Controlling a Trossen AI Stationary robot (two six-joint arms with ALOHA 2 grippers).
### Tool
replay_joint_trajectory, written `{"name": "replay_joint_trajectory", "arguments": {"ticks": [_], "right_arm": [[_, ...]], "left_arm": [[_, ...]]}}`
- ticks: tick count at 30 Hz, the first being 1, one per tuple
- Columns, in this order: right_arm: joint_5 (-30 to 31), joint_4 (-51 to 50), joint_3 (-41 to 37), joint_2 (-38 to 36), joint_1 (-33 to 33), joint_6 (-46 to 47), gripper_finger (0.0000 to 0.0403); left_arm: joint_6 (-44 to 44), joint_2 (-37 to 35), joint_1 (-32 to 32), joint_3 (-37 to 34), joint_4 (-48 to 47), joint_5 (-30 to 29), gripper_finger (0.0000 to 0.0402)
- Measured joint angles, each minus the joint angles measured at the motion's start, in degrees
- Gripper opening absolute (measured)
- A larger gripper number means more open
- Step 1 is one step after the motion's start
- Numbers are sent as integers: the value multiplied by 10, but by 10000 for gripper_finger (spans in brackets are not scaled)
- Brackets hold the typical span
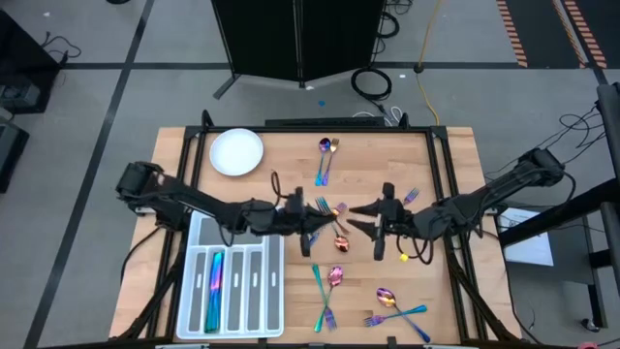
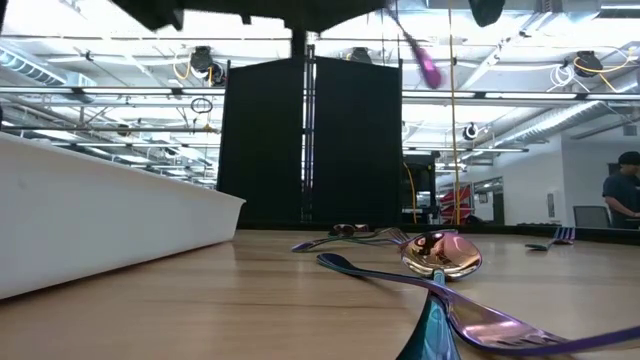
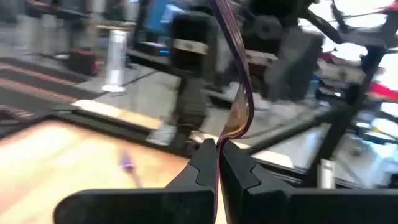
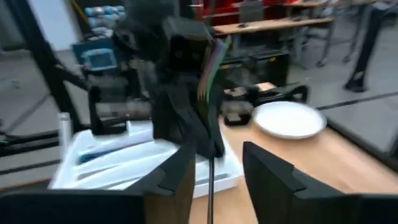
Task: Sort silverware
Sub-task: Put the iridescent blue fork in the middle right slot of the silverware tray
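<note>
My left gripper (image 1: 308, 221) (image 3: 217, 152) hangs above the table's middle, shut on an iridescent piece of silverware (image 3: 239, 93), a fork by the look of its striped end (image 4: 208, 68). My right gripper (image 1: 363, 215) (image 4: 217, 154) faces it from the right, open, one finger on each side of the piece's thin lower handle (image 4: 211, 177), which it does not visibly touch. More silverware lies flat on the wood: a spoon (image 1: 341, 242), a fork and spoon (image 1: 327, 288), and another pair (image 1: 326, 155) at the far edge. My left gripper pinches the fork's slim stem (image 3: 225, 135) between its two fingers, just below the curved neck. The fingers point level, toward the table's right, and lie across the piece. It stands upright, striped end up and handle hanging below, lifted clear of the table.
A translucent compartment tray (image 1: 254, 291) at the near left holds blue-green silverware (image 1: 215, 281) in one slot. A white plate (image 1: 236, 152) sits at the far left. More forks and spoons (image 1: 397, 305) lie near right, and one fork (image 1: 412, 197) lies by my right arm.
</note>
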Motion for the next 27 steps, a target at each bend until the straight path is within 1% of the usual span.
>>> {"name": "replay_joint_trajectory", "arguments": {"ticks": [3, 5, 8, 11, 14, 19, 21, 23, 27], "right_arm": [[53, 0, 0, -12, 7, -23, 140], [98, 1, 1, -11, 15, -30, 147], [168, 5, 1, 28, 25, -38, 147], [266, 36, 1, 86, 38, -67, 143], [355, 105, 1, 151, 47, -125, 141], [462, 243, 1, 245, 45, -252, 140], [478, 294, 1, 275, 36, -298, 140], [476, 333, 1, 299, 26, -325, 140], [451, 378, 1, 338, 9, -341, 140]], "left_arm": [[-14, -38, -1, 1, -65, -62, 0], [-48, -50, -2, 0, -87, -106, 0], [-119, -52, -1, 0, -87, -159, 0], [-163, -47, 4, 0, -87, -201, 0], [-199, -40, 13, 0, -97, -222, 0], [-216, -32, 19, 0, -95, -224, 0], [-221, -32, 19, 0, -95, -224, 0], [-228, -32, 19, 0, -94, -224, 0], [-229, -32, 19, 0, -94, -225, 0]]}}
